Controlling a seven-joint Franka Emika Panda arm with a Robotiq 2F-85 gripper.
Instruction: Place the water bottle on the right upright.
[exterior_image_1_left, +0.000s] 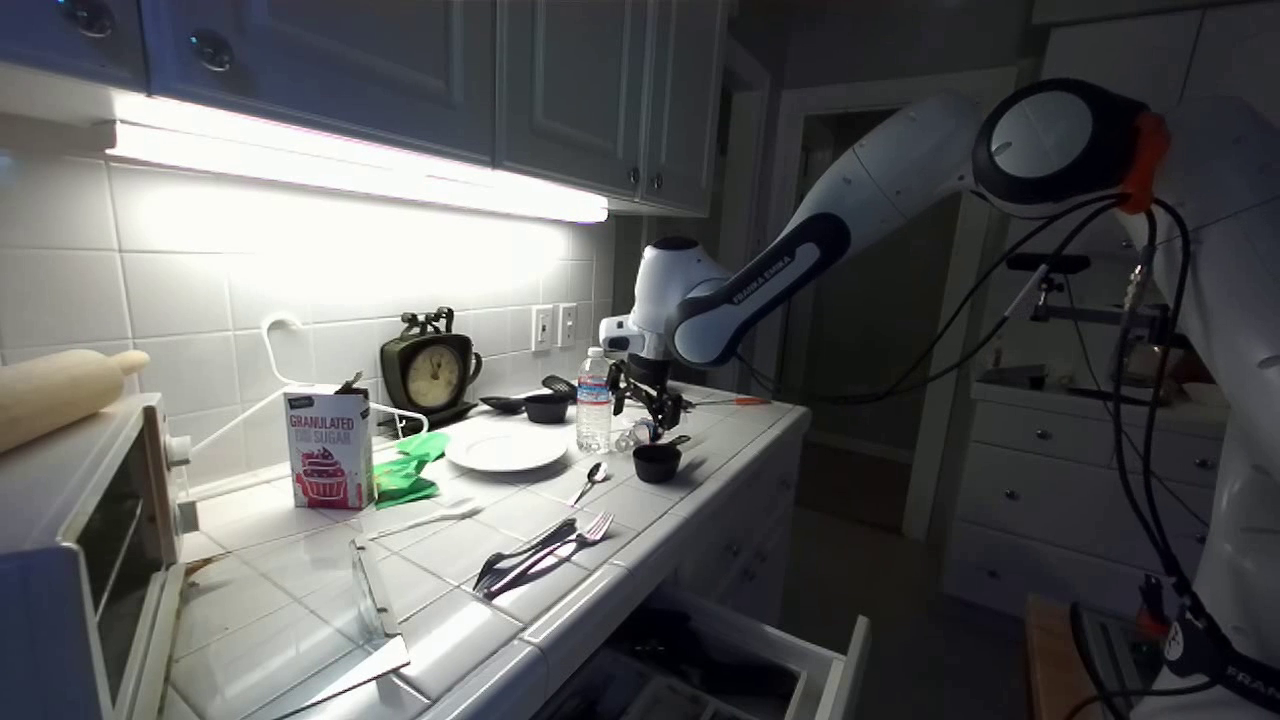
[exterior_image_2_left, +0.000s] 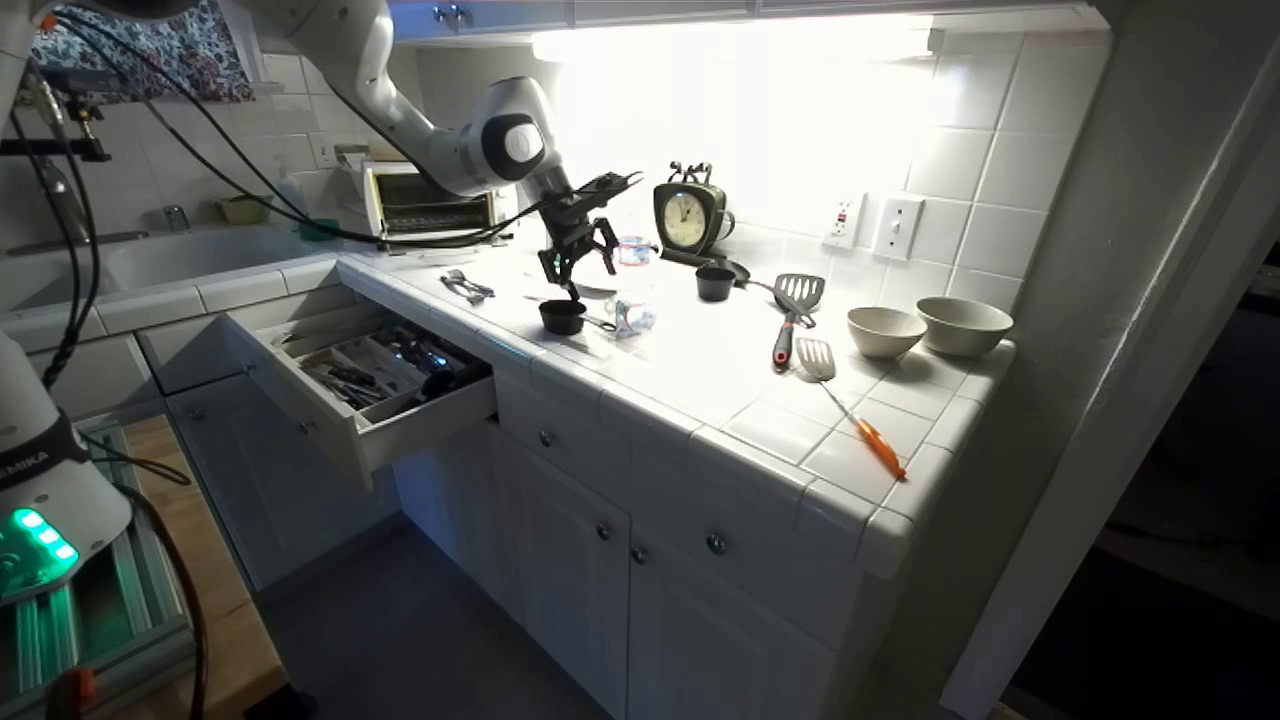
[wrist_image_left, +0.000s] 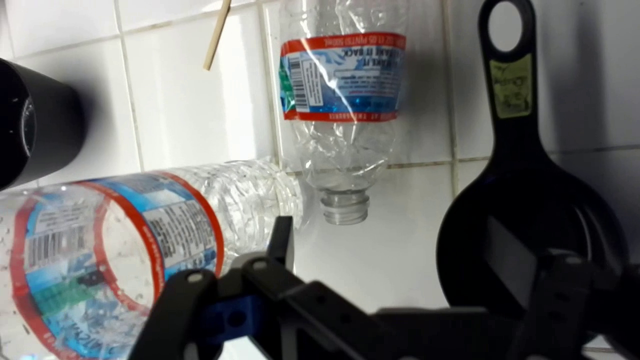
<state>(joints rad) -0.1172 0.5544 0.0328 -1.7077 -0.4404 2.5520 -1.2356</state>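
As the empty gripper (wrist_image_left: 392, 235) stands wide, it's likely pick-up time: next, grab the water bottle (wrist_image_left: 345, 75) lying toward wrist-view twelve o'clock.

- Water bottle (exterior_image_1_left: 593, 405): clear plastic, pale-capped, red-and-blue label; stands upright on the white-tiled counter (exterior_image_1_left: 530, 495).
- Crumpled water bottle (wrist_image_left: 345, 107) (similarly labelled, neck open): lies on its side just beside the upright one.

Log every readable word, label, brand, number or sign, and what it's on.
"GRANULATED SUGAR": carton; smaller print unreadable.
"FRANKA EMIKA": robot arm; repeated, cut off, on its base.
"MAKE IT BACK", upside down: lying bottle.
"500mL": lying bottle.
"AT THE SOURCE": lying bottle.
Too small or blurred: lettering on standing bottle, clock face, measuring cup's yellow sticker.
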